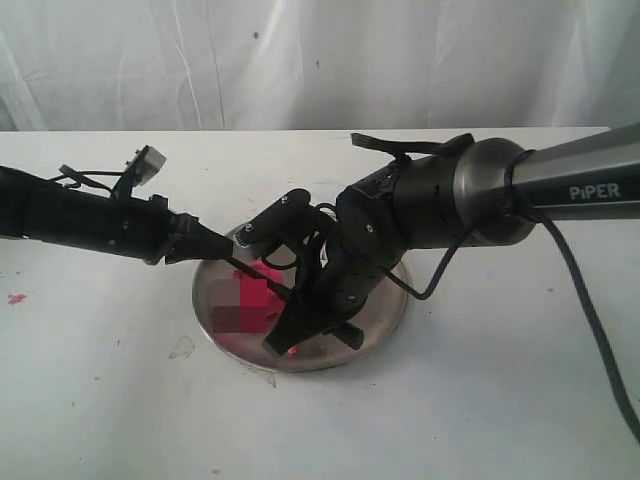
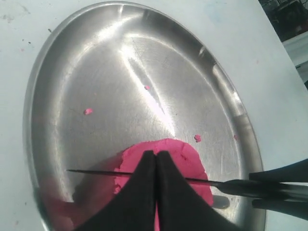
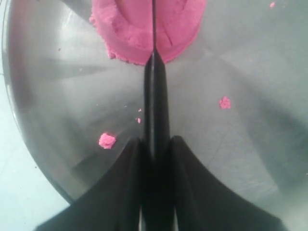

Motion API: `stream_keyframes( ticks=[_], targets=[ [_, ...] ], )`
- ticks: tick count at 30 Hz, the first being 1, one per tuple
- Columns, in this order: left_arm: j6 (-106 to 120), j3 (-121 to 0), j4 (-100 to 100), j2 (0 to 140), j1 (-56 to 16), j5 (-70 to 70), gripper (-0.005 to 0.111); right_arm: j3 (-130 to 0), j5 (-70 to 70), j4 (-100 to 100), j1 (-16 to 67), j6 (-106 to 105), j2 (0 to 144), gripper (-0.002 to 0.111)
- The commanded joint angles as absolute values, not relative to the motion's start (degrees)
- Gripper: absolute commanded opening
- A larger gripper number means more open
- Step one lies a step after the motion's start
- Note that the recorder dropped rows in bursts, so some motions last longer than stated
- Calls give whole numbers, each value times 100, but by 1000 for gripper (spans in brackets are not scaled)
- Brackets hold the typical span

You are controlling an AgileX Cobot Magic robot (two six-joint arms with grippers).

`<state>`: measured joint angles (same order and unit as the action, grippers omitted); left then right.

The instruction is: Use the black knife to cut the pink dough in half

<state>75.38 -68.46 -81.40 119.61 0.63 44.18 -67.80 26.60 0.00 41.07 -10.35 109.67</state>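
Note:
The pink dough (image 2: 187,159) (image 3: 139,29) (image 1: 262,275) is a squat lump on the round steel plate (image 1: 385,310). The black knife (image 3: 155,106) (image 2: 250,186) is held by its handle in my right gripper (image 3: 155,140) (image 1: 300,320), which is shut on it. Its thin blade runs across the top of the dough, sitting in a groove. My left gripper (image 2: 156,154) (image 1: 221,249) is shut with nothing between its fingers (image 2: 139,192). Its tips are short of the dough, just above the blade.
Tiny pink crumbs (image 3: 107,140) (image 2: 88,111) are scattered on the plate (image 2: 120,72). A pink smear (image 1: 15,298) marks the white table at far left. A clear scrap (image 1: 182,347) lies beside the plate's left rim. A white curtain hangs behind the table.

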Motion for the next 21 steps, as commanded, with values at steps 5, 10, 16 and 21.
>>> stream_keyframes(
  ticks=[5, 10, 16, 21],
  targets=[
    [7651, -6864, -8296, 12195, -41, 4471, 0, -6808, 2694, 0, 4097, -1016, 10961, 3],
    [7662, -6864, -8296, 12195, -40, 4471, 0, -6808, 2709, 0, 4097, -1016, 10961, 3],
    [7672, -6864, -8307, 12195, -40, 4471, 0, -6861, 2998, 0, 4097, -1016, 10961, 3],
    [7672, -6873, -8391, 12195, -40, 4513, 0, -6861, 3067, 0, 4097, -1016, 10961, 3]
  ],
)
